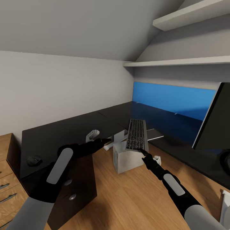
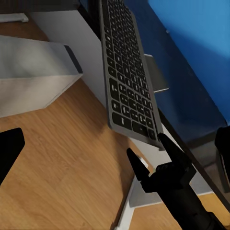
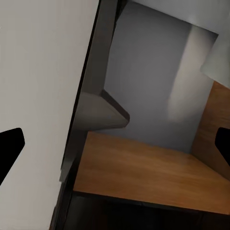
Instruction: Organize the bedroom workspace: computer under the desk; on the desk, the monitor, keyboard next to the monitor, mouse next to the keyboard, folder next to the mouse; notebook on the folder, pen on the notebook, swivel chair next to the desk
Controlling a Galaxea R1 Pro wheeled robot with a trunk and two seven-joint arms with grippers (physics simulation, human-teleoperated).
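Black arms [image 1: 64,159], grey-white panels

Keyboard [image 1: 136,134] tilted up at the desk's [image 1: 64,131] front edge, above the computer [image 1: 125,156] standing on the floor [image 1: 127,198] below, with the right gripper [image 1: 142,153] just under the keyboard's near end and the left gripper [image 1: 108,140] to its left. Mouse [image 1: 34,159] far left on the desk, monitor [image 1: 212,121] far right on it, drawers [image 1: 8,188] left of the desk. Two shelves [image 1: 188,14] up on the wall above the desk's back corner.
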